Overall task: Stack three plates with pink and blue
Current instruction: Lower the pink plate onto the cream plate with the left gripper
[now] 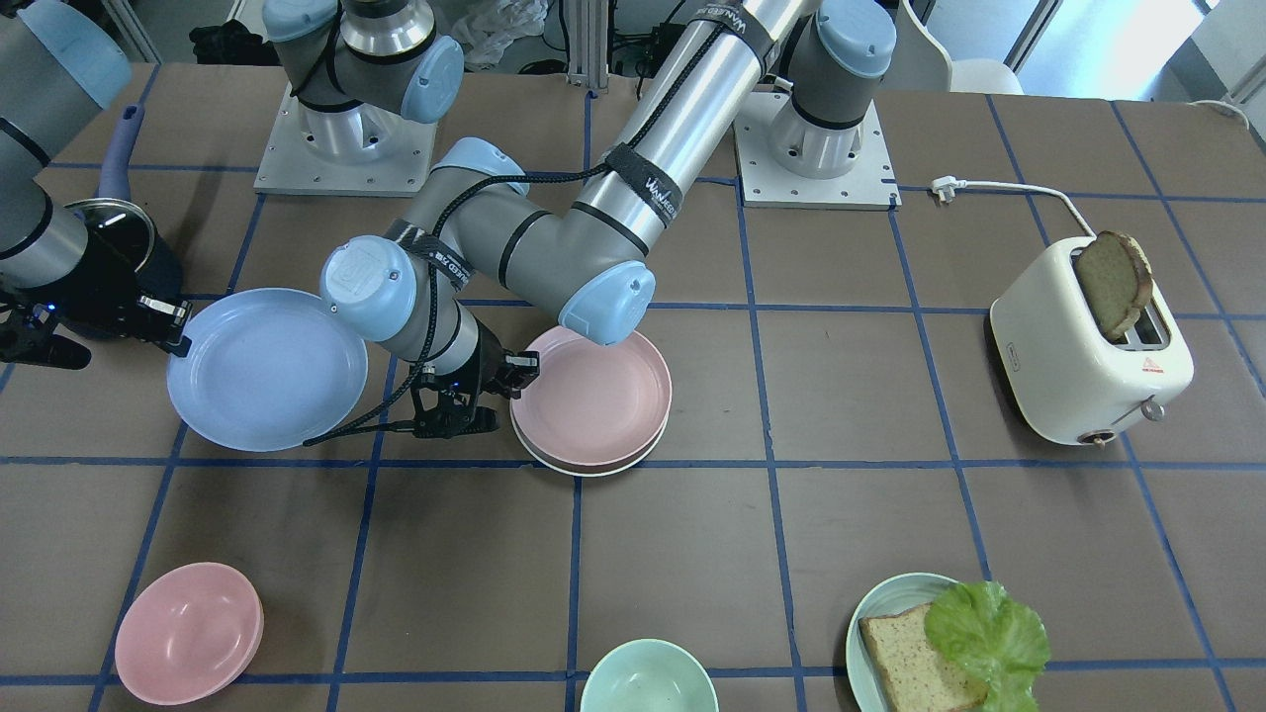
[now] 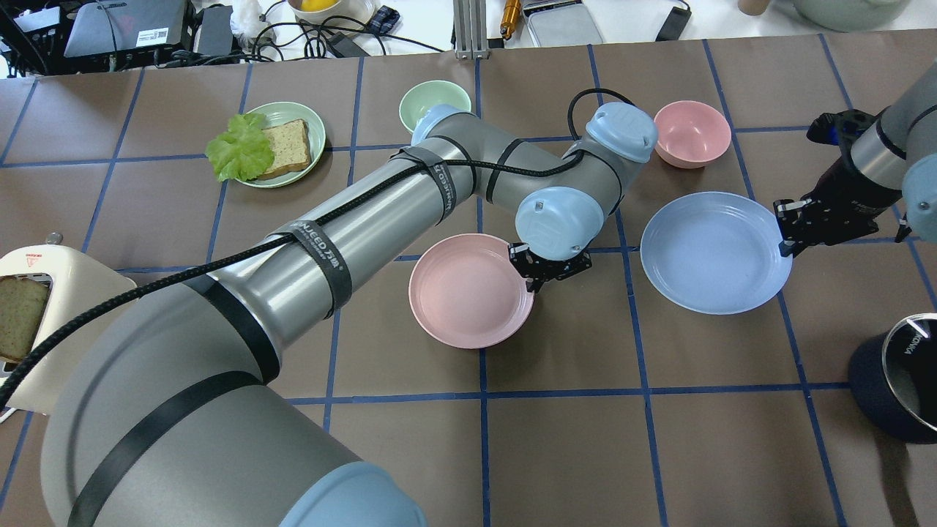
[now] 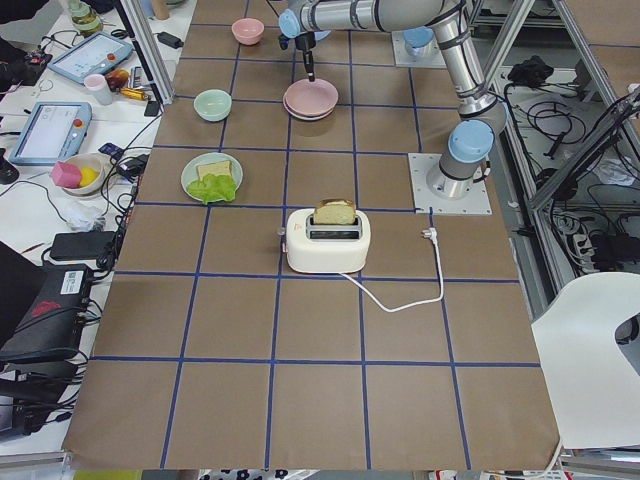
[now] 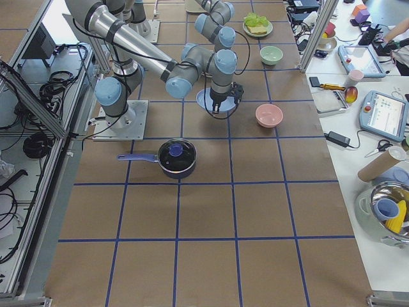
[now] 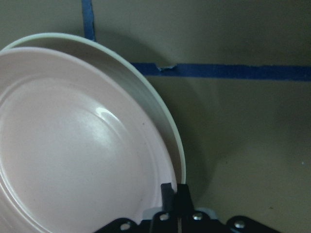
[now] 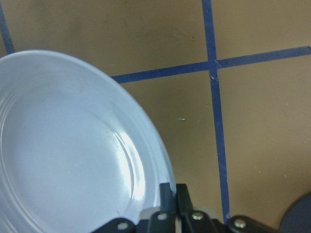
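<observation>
The pale pink plate point(image 1: 593, 396) is held just above the cream-white plate point(image 1: 584, 469) near the table's middle, with only the cream rim showing. My left gripper point(image 1: 522, 374) is shut on the pink plate's rim; the left wrist view shows the fingers point(image 5: 167, 194) pinched at its edge point(image 5: 73, 145), with the cream rim point(image 5: 146, 92) just outside. My right gripper point(image 1: 178, 331) is shut on the rim of the light blue plate point(image 1: 262, 371), which sits apart from the other two plates. The right wrist view shows that grip on the blue plate point(image 6: 58, 155). I cannot tell whether the blue plate touches the table.
A pink bowl point(image 1: 188, 633), a pale green bowl point(image 1: 648, 682) and a green plate point(image 1: 862, 608) with bread and lettuce stand along the far edge. A toaster point(image 1: 1088, 366) holding bread stands on my left. A dark lidded pot point(image 2: 904, 380) is close to my right arm.
</observation>
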Controlling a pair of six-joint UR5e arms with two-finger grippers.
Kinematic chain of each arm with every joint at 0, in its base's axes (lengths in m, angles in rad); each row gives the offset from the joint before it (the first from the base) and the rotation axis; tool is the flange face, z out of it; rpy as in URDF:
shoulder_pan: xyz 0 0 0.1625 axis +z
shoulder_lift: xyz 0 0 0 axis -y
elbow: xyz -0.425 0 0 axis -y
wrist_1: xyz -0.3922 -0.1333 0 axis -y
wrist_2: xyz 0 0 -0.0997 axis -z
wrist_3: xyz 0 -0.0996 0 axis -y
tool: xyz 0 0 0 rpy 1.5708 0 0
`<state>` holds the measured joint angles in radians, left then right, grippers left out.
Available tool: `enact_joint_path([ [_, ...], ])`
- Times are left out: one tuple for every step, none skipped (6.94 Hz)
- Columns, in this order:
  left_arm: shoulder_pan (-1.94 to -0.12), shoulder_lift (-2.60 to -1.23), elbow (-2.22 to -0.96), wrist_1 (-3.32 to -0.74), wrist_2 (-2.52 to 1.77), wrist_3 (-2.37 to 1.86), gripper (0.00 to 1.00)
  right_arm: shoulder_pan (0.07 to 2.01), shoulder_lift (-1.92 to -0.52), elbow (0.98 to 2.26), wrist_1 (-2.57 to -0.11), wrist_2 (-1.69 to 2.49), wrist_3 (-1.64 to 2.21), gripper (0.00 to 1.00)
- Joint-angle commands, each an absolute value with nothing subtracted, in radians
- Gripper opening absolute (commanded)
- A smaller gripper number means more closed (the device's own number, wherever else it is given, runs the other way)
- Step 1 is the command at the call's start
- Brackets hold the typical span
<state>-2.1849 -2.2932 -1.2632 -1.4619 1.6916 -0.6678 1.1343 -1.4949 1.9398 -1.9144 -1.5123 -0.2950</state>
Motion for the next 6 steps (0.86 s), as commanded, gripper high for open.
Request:
enact_joint_path([
  [-2.183, -2.307, -1.229, -1.463, 1.689, -0.669, 0.0, 1.135, -1.497, 1.942, -1.913, -1.509, -0.295, 0.0],
  [-2.183, -2.316, -1.221, -1.463, 1.689, -0.669, 0.0, 1.135, -1.496, 1.942, -1.914, -1.509, -0.295, 0.0],
  [-2.183, -2.318, -1.221, -1.466, 1.689, -0.669, 0.0, 1.135, -1.491, 1.941, -1.914, -1.509, -0.295, 0.0],
  [-2.184, -2.316, -1.223, -1.474, 1.692, -0.67, 0.0, 1.135, -1.494, 1.942, -1.914, -1.509, -0.293, 0.0],
  [-2.184, -2.309, -1.23, -1.477, 1.692, -0.67, 0.0, 1.134, -1.494, 1.942, -1.914, -1.509, -0.295, 0.0],
  [-2.184, -2.296, -1.239, -1.488, 1.692, -0.669, 0.0, 1.134, -1.496, 1.942, -1.914, -1.509, -0.293, 0.0],
])
